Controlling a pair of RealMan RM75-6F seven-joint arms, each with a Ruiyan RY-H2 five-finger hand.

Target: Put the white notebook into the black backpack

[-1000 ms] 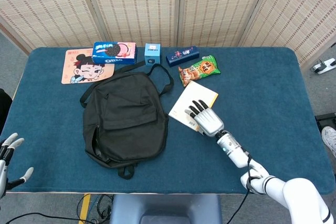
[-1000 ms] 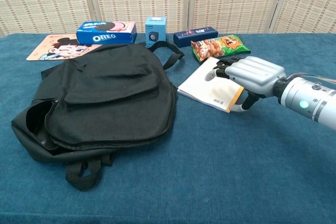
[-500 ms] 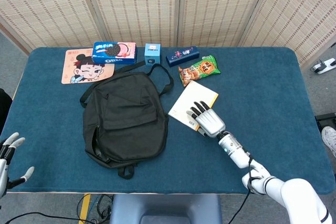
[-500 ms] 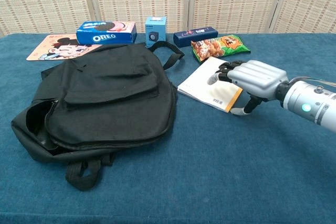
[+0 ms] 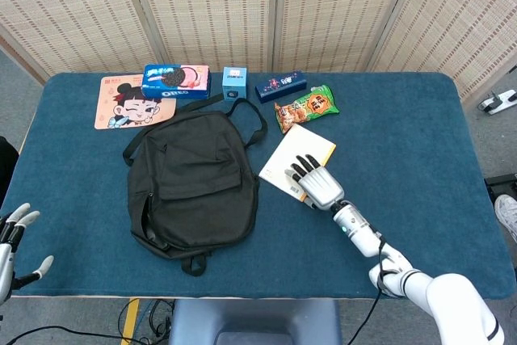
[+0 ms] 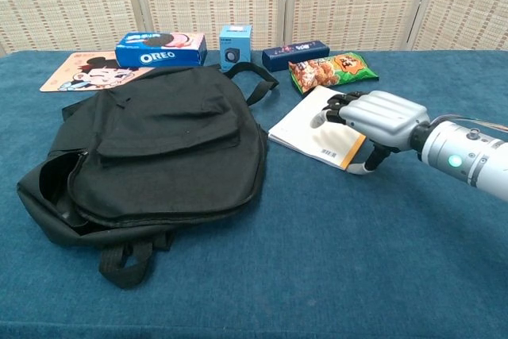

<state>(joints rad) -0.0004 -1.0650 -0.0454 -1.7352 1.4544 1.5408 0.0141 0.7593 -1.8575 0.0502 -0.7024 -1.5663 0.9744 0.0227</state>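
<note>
The white notebook [image 5: 294, 156] [image 6: 306, 128] lies flat on the blue table, just right of the black backpack [image 5: 192, 179] [image 6: 151, 147]. My right hand [image 5: 314, 183] [image 6: 375, 117] rests on the notebook's near right corner. Its fingers lie spread over the cover and the thumb curves down by the near edge, without lifting the book. The backpack lies flat with its straps toward the far side and its opening at the near left. My left hand [image 5: 11, 241] hangs off the table's near left corner, fingers apart and holding nothing.
Along the far edge stand an Oreo box [image 5: 175, 81] [image 6: 159, 48], a cartoon mat [image 5: 125, 103], a small blue box [image 5: 234, 82] [image 6: 235, 46] and a dark blue box [image 5: 280, 85]. A green snack bag [image 5: 306, 107] [image 6: 332, 70] lies just beyond the notebook.
My right hand has shifted slightly back and forth over the notebook's corner while the notebook stayed put. The left hand has stayed where it was.
</note>
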